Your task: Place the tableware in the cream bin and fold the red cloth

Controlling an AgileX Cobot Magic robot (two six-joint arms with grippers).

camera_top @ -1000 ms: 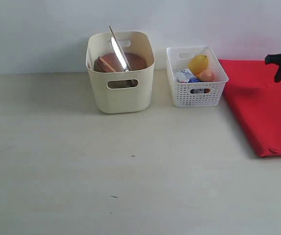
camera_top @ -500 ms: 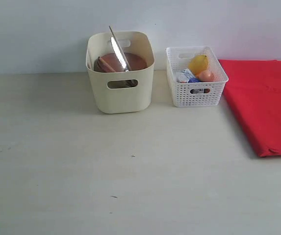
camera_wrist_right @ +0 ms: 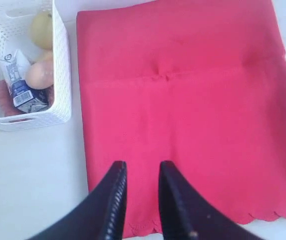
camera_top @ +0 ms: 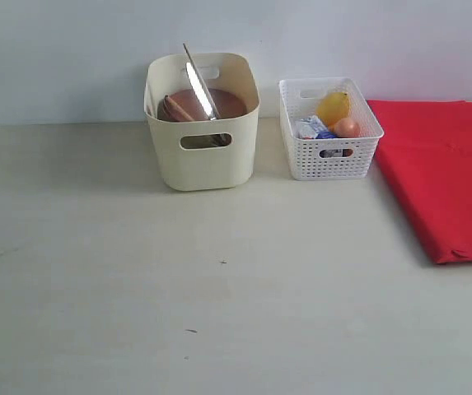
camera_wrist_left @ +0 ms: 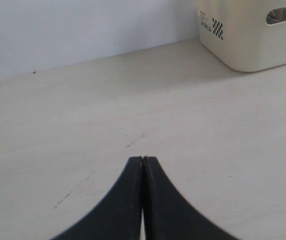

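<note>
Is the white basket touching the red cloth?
Apart. The right wrist view shows a thin strip of bare table between the white basket wall and the red cloth edge.

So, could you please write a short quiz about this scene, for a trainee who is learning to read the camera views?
1. True or false: the knife leans inside the cream bin.
2. What lies below the right claw? A: the red cloth. B: the white basket. C: the table.
3. Fill in: the left claw is ____ (open or shut).

Key: 1 true; 2 A; 3 shut.
</note>
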